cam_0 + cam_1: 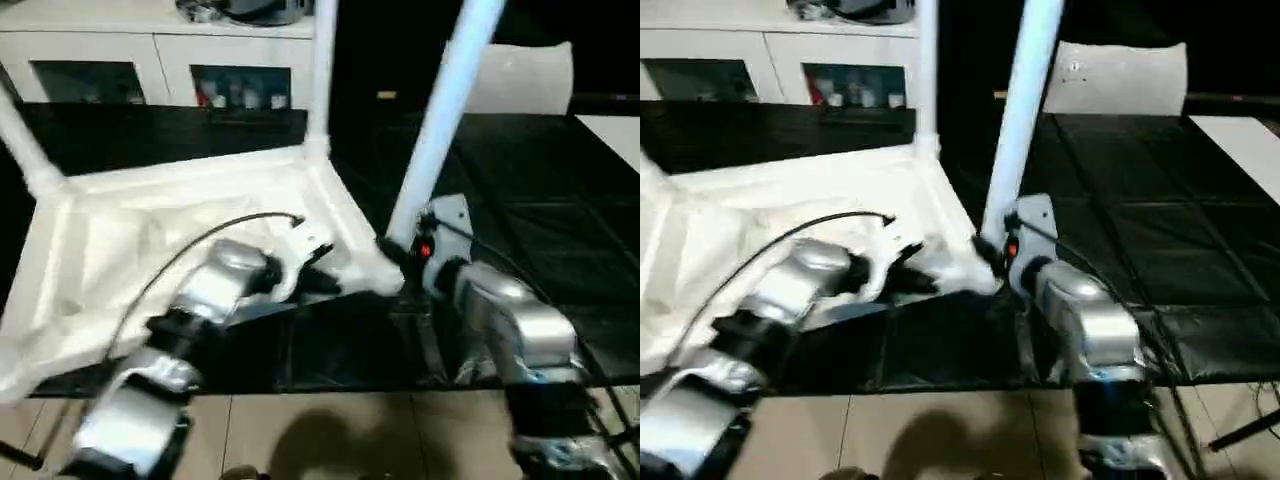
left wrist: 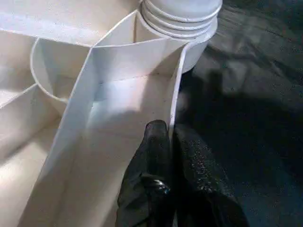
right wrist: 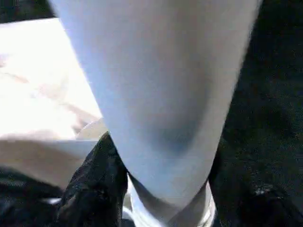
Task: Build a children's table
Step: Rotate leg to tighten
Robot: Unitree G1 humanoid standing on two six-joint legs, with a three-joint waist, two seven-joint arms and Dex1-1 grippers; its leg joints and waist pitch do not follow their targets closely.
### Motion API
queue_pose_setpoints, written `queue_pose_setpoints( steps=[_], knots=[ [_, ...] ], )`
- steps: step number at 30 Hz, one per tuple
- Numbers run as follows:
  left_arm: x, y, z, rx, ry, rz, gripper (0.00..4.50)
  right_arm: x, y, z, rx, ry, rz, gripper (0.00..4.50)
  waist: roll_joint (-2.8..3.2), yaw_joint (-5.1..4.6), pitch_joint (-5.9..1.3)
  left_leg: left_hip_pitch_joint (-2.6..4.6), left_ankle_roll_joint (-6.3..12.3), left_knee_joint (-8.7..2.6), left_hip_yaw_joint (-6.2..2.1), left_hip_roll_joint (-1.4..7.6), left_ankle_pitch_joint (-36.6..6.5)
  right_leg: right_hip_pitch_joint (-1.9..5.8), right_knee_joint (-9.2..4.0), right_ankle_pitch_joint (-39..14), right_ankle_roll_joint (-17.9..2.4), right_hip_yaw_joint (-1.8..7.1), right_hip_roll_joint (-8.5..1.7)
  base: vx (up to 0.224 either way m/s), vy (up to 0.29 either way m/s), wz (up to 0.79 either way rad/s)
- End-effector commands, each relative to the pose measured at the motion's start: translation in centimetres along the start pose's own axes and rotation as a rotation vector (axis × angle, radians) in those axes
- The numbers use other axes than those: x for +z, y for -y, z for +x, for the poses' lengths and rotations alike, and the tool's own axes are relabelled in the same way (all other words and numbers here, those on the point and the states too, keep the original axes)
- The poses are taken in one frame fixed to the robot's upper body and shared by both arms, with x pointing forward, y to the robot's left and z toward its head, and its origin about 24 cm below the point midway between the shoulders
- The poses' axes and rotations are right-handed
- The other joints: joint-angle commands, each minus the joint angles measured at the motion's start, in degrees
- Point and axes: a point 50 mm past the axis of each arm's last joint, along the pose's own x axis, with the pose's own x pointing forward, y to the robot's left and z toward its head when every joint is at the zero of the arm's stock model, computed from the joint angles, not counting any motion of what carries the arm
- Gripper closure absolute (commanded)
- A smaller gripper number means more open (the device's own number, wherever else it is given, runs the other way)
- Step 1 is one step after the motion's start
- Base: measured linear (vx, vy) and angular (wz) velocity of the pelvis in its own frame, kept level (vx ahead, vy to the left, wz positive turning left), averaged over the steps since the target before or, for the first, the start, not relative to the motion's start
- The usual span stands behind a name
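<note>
Right gripper (image 3: 161,189) clamps the base of a white leg (image 1: 440,120), one black finger (image 3: 94,184) on either side of the tube just above its ringed foot; likely the grip is set low so the leg can be steered or turned into the near corner socket (image 2: 182,28) of the table top (image 1: 150,250). The leg leans a little, rising up and away from the robot, so my judgement is that it is not yet fully seated. Left gripper (image 2: 171,142) is pinched shut on the thin rim wall (image 2: 177,90) of the top, one finger inside, one outside, a short way along the edge from that same socket; this looks like a bracing hold, keeping the top from sliding or twisting while the other arm works the leg. Right forearm (image 1: 510,320) comes up from below and reaches forward, wrist level with the socket. Left forearm (image 1: 200,300) angles inward across the near edge, wrist bent toward the corner, a cable (image 1: 190,245) looping over it. The top lies upside down on the black surface (image 1: 520,200), ribs showing. Two more legs stand in place: one at the far corner (image 1: 322,70), one at the left corner (image 1: 25,140). A white glass-door cabinet (image 1: 150,60) sits behind.
</note>
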Motion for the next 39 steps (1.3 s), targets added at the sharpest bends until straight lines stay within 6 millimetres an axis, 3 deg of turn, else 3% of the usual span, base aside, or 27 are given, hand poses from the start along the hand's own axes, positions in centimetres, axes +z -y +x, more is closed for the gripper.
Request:
queue_pose_setpoints(
  steps=[1,3,4,7,8,10,16,20,23,25,29,39],
  knots=[
    [3.5,-0.7,-0.1,0.157,0.128,0.017,4.5,-0.2,-5.7,1.2,0.228,0.016,0.05,1.78,-0.46,0.45,-4.46,0.24,2.35,-3.51,-2.11,4.07,-3.9,2.95,-4.01,-10.8,-7.7,4.64,-6.9,0.0,0.0,0.0],
    [3.5,-0.6,-0.1,0.159,0.129,0.017,4.5,0.0,-5.7,1.2,0.218,0.031,0.053,1.57,-0.31,0.58,-4.3,0.08,3.71,-3.56,-2.17,4.23,-2.7,2.93,-3.72,-8.2,-8.3,4.48,-6.8,0.0,0.0,0.0],
    [3.3,-0.6,-0.2,0.148,0.124,0.029,4.5,0.1,-5.5,1.1,0.219,0.04,0.038,1.33,-0.29,0.53,-4.3,0.04,3.78,-3.58,-2.21,4.26,-2.8,3.04,-3.72,-8.3,-8.3,4.4,-6.74,0.0,0.0,0.0],
    [2.9,-0.6,-0.5,0.109,0.115,0.068,4.5,0.2,-4.8,0.7,0.219,0.066,0.006,1.21,0.09,-0.01,-4.25,0.26,3.63,-3.64,-2.3,4.42,-4.2,2.99,-3.84,-8.8,-8.3,4.41,-6.71,0.0,0.0,0.0],
    [2.6,-0.6,-0.7,0.085,0.109,0.084,4.5,0.2,-4.3,0.4,0.229,0.072,-0.014,0.96,0.04,-0.18,-4.23,0.22,3.64,-3.68,-2.34,4.45,-4.4,3.02,-3.9,-8.8,-8.4,4.39,-6.7,0.0,0.0,0.0],
    [2.3,-0.6,-1.0,0.06,0.103,0.102,4.5,0.3,-3.8,0.1,0.236,0.076,-0.028,0.87,-0.04,-0.44,-4.19,0.21,4.06,-3.57,-2.25,4.38,-5.0,3.16,-4.05,-9.0,-8.4,4.45,-6.82,0.0,0.0,0.0],
    [-0.1,-0.3,-2.5,-0.136,0.033,0.251,4.5,0.1,-1.4,-2.6,0.455,0.046,-0.171,0.33,0.28,0.03,-4.11,0.34,4.49,-3.52,-2.2,4.85,-5.4,2.94,-3.76,-7.9,-9.0,4.56,-6.68,0.0,0.0,0.0],
    [-0.8,0.1,-3.3,-0.263,0.0,0.316,4.5,-0.3,-0.7,-3.8,0.577,-0.021,-0.261,0.03,0.03,0.6,-3.84,0.54,3.99,-3.56,-2.03,4.61,-7.9,2.87,-4.41,-12.7,-8.0,4.5,-6.84,0.0,0.0,0.0],
    [-1.3,0.4,-4.0,-0.357,-0.045,0.357,4.5,-0.6,-0.2,-4.5,0.665,-0.087,-0.322,0.03,-0.04,1.36,-3.6,0.88,3.11,-3.76,-2.05,4.92,-9.4,2.58,-4.75,-17.2,-6.7,4.57,-6.73,0.0,0.0,0.0],
    [-1.6,0.5,-4.4,-0.414,-0.069,0.378,4.5,-0.6,-0.1,-4.7,0.707,-0.116,-0.34,0.03,0.18,1.52,-3.63,1.02,2.56,-3.84,-2.18,5.05,-10.2,2.47,-4.75,-17.6,-6.9,4.55,-6.83,0.0,0.0,0.0],
    [-2.1,0.7,-5.3,-0.521,-0.115,0.411,4.5,-0.5,0.1,-5.4,0.822,-0.153,-0.336,0.03,-0.1,1.83,-3.7,0.9,2.72,-3.82,-2.15,5.06,-9.9,2.56,-4.48,-16.3,-7.6,4.61,-6.93,0.0,0.0,0.0],
    [-2.0,0.6,-5.9,-0.575,-0.139,0.42,4.5,-0.9,-0.3,-6.1,0.965,-0.222,-0.323,0.86,-0.15,3.03,-3.84,0.92,2.71,-3.7,-2.0,5.1,-8.6,2.5,-4.37,-16.4,-7.6,4.59,-7.03,0.0,0.0,0.0]
  ],
)
